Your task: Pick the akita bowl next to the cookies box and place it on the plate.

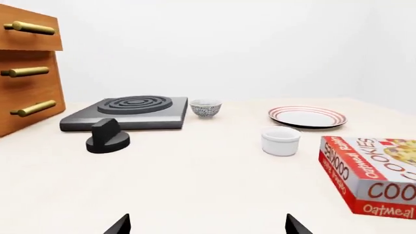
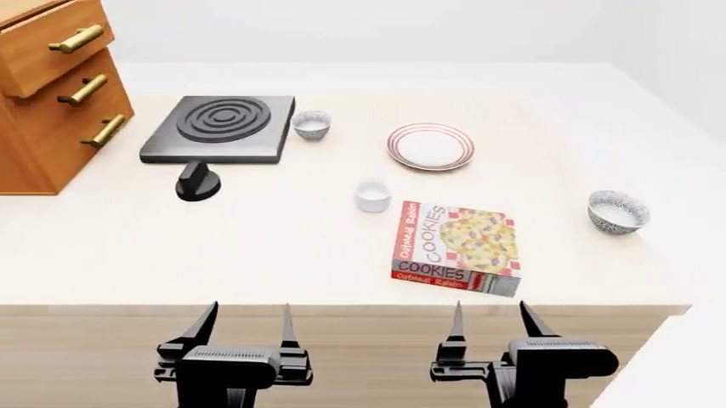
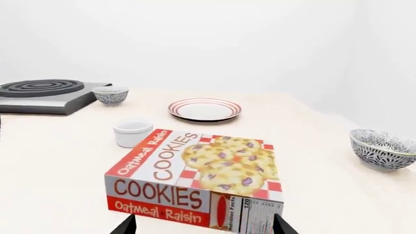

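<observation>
The akita bowl (image 2: pixel 618 212), speckled grey and white, stands alone near the table's right edge, just right of the cookies box (image 2: pixel 456 247); the right wrist view also shows the bowl (image 3: pixel 383 148) and the box (image 3: pixel 198 175). The red-ringed plate (image 2: pixel 430 146) lies behind the box, also seen as the plate (image 3: pixel 204 108) and the plate (image 1: pixel 307 117). My left gripper (image 2: pixel 247 310) and right gripper (image 2: pixel 491 308) hang open and empty in front of the table's front edge. The right gripper (image 3: pixel 204 229) faces the box's near end.
A look-alike speckled bowl (image 2: pixel 311 124) sits beside a black stove plate (image 2: pixel 221 127), with a black knob (image 2: pixel 199 181) in front. A plain white cup (image 2: pixel 372 195) stands left of the box's far end. A wooden drawer cabinet (image 2: pixel 51 93) fills the far left.
</observation>
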Controlling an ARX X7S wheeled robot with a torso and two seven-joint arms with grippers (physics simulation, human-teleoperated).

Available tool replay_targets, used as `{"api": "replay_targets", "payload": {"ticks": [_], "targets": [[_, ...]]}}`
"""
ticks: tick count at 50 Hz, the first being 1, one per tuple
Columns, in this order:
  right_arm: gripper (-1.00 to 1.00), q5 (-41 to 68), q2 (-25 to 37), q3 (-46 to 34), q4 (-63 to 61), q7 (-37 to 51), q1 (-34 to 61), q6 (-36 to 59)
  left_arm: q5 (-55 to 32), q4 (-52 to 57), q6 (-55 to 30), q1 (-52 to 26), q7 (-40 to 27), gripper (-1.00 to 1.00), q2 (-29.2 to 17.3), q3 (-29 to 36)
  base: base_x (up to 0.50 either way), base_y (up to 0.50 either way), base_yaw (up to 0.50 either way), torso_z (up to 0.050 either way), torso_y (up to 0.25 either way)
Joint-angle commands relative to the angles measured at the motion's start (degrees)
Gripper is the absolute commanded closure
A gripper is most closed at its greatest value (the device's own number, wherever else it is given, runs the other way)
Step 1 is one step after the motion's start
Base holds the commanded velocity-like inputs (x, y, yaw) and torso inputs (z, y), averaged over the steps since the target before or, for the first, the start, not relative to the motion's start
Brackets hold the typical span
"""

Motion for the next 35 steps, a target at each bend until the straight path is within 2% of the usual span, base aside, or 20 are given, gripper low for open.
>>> {"api": "replay_targets", "payload": {"ticks": [1,35], "targets": [[-1.0,-0.08,-0.54,0.15,0.58,-0.95,0.14,-0.18,0.51,-0.05,0.1,0.0,0.48,-1.0,0.29,-0.8,0.0,-0.5,0.0,0.0,0.0],[-1.0,0.86,0.88,-1.45,0.95,0.94,0.71,-0.03,-0.23,-0.71,-0.26,-1.08,-2.21,-1.0,-0.93,0.73,0.0,-0.48,0.0,0.0,0.0]]}}
